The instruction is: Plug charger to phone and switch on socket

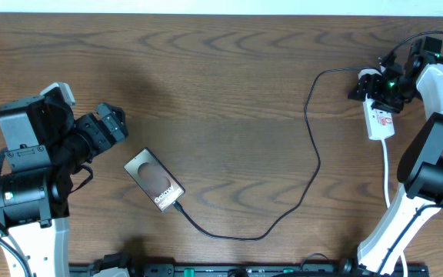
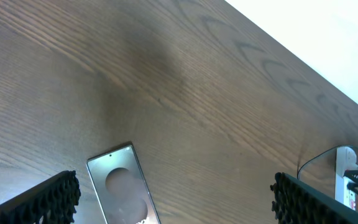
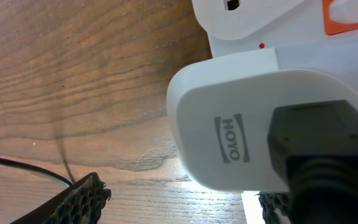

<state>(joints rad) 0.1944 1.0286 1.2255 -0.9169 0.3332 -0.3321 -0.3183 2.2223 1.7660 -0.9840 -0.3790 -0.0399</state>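
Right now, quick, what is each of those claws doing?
Left gripper: open, holding nothing.
Right gripper: open, straddling the white adapter on the socket, not clamped on it.

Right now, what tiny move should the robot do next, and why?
Probably the right end effector should slide over to the orange-red switch on the socket and press it. The charger cable already seems to reach the phone, and its white adapter sits on the socket, with that end effector open just above it.
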